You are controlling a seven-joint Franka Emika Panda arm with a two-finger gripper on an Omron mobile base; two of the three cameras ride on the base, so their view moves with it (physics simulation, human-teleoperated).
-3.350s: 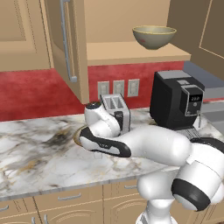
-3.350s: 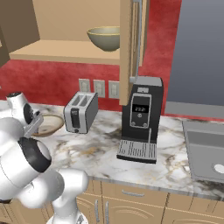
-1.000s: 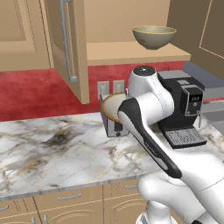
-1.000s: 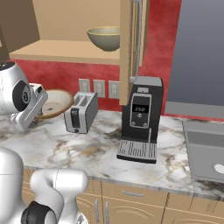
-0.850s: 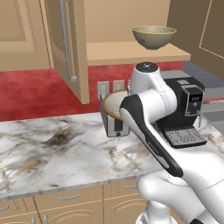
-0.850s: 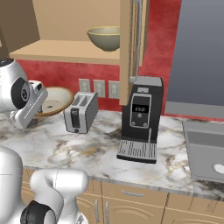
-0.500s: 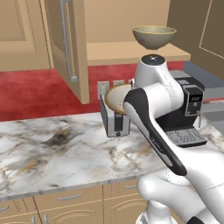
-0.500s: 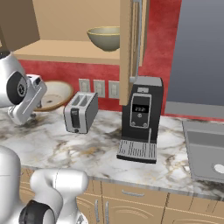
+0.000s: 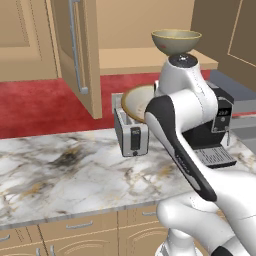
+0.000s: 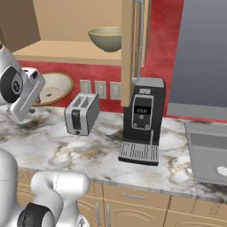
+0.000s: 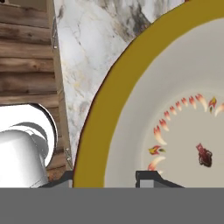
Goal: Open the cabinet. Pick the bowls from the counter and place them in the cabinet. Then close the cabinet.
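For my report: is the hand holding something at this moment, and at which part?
Yes. The hand holds the shallow tan-rimmed bowl by its rim, one finger inside and one outside, lifted off the counter.

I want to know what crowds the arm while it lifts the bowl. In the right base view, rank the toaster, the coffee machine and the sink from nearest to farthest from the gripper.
Measured from the gripper, at the left, holding the tan-rimmed bowl:
1. Toaster, just to its right on the counter.
2. Coffee machine, mid-counter.
3. Sink, far right.
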